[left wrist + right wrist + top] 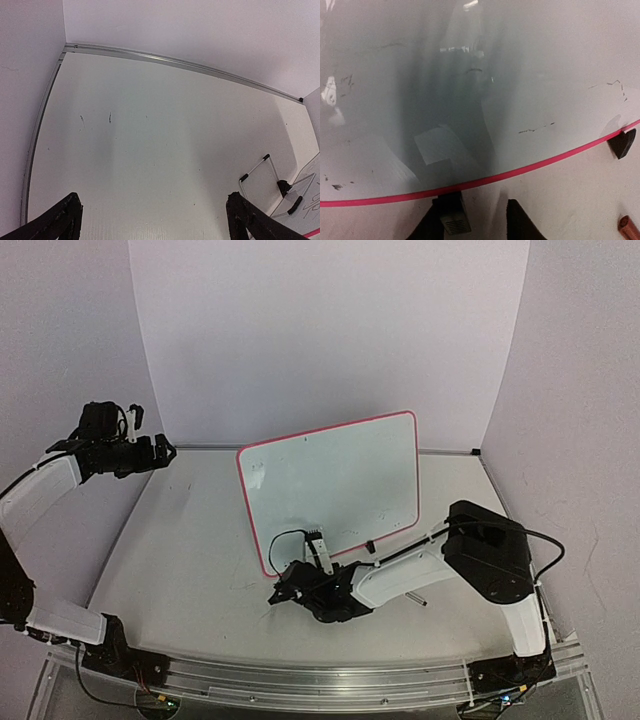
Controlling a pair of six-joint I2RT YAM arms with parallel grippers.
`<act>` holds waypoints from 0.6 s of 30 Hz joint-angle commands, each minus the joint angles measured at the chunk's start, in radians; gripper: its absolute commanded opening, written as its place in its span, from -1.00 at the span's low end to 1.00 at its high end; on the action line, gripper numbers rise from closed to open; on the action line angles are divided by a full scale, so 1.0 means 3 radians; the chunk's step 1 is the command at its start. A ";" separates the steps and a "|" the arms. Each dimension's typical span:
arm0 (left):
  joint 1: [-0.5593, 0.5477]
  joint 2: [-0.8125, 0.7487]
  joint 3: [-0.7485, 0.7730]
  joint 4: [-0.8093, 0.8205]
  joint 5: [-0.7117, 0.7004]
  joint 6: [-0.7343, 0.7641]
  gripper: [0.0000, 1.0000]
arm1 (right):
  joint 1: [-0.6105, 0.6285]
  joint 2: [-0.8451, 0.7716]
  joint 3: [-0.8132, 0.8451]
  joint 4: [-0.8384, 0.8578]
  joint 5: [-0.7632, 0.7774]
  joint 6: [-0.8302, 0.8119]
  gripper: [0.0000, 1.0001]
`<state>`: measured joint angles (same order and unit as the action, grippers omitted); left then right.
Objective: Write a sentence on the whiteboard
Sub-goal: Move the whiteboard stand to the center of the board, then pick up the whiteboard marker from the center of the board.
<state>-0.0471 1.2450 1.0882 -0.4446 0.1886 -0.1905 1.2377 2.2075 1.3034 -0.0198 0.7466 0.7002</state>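
From above, the whiteboard [330, 485] stands propped and tilted near the middle of the table [190, 560], its red-framed lower edge facing the arms and open tabletop on its left and behind it. The left gripper [165, 452] hangs high at the table's far left corner, well apart from the board. The right gripper [280, 595] lies low just in front of the board's lower left corner, and its arm stretches across the near right of the table. A thin rod [415, 597] lies on the table beside that arm. In the left wrist view the two fingers [60, 220] stand wide apart with nothing between them, over bare tabletop that runs to a metal rail [175, 62] at the far edge. The board's wire stand [257, 170] shows at the lower right. In the right wrist view the fingers [520, 222] are parted with table showing in the gap, close below the board's red bottom edge. The glossy face carries only faint dark marks [535, 130], too broken to read. A black foot [622, 142] sits under the frame at the right.
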 commanded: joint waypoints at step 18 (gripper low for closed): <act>-0.0051 -0.0146 0.0036 0.0035 0.0151 0.0057 0.99 | -0.0396 -0.2215 -0.1235 -0.1023 -0.1817 -0.1082 0.19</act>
<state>-0.0512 1.2355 1.0878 -0.4450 0.1996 -0.1830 1.2141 1.6180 0.9977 -0.1710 0.3873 0.4316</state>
